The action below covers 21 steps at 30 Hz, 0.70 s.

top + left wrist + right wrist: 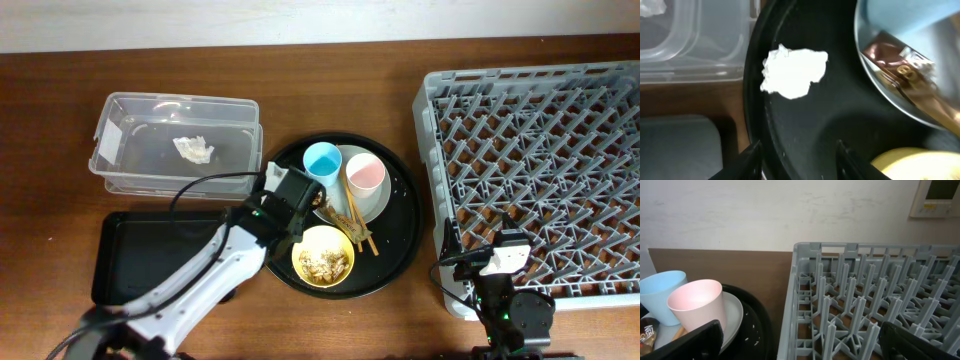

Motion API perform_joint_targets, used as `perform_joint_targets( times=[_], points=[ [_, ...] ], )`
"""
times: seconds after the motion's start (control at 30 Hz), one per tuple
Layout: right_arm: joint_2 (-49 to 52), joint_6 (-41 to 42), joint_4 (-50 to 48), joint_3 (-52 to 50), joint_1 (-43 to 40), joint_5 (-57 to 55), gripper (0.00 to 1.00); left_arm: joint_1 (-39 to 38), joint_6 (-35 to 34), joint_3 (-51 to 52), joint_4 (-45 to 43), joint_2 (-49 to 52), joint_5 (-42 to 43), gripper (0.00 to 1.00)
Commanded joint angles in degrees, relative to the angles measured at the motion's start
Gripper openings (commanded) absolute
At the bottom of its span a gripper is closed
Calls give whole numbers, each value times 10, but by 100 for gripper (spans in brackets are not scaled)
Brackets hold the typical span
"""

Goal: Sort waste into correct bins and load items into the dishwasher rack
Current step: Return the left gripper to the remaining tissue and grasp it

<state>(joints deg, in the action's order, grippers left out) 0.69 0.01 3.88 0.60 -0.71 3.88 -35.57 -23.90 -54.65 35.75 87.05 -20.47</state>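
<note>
- Currently my left gripper (799,156) stands partly parted, its two dark fingers (751,156) clasping nothing; only bare tray floor shows between them.
- It hovers low over the big round black tray (805,125). A crumpled white tissue (792,72) lies on that tray just ahead of the tips, apart from them.
- My right gripper (800,330) is spread wide and empty, beside the near left corner of the large square grey plastic dishwasher rack (865,290).
- Tissues, two: the one before my left fingers, and a second tissue (193,149) inside the clear plastic rectangular tub (120,160).
- Bins, two: that tub and the flat black rectangular tray (130,255), both on the table left of the round tray.
- Cups, two: a small light-blue cup (322,160) and a small pink cup (366,174), upright and just beside each other at the pale round plate (378,206).
- One brown-and-gold foil wrapper (890,57) lies on that plate.
- One pair of brown wooden chopsticks (355,228) slants off the plate's edge.
- One yellow bowl (323,257) sits on the round tray, holding beige crumbly food scraps (323,264).
</note>
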Motion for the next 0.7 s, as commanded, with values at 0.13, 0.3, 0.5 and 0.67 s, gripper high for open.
perform_joint_targets(
  times=[0.13,0.3,0.5,0.67],
  points=[
    [-4,3,3,-3,3,-3,98,-2,-9,-5,-81,82,-61,54],
    [-4,3,3,-3,3,-3,98,-2,20,-5,-129,89,-81,54],
    [-4,3,3,-3,3,-3,98,-2,45,-5,-151,91,-81,55],
    [-4,3,3,-3,3,-3,98,-1,45,-5,-156,116,-86,56]
  ],
)
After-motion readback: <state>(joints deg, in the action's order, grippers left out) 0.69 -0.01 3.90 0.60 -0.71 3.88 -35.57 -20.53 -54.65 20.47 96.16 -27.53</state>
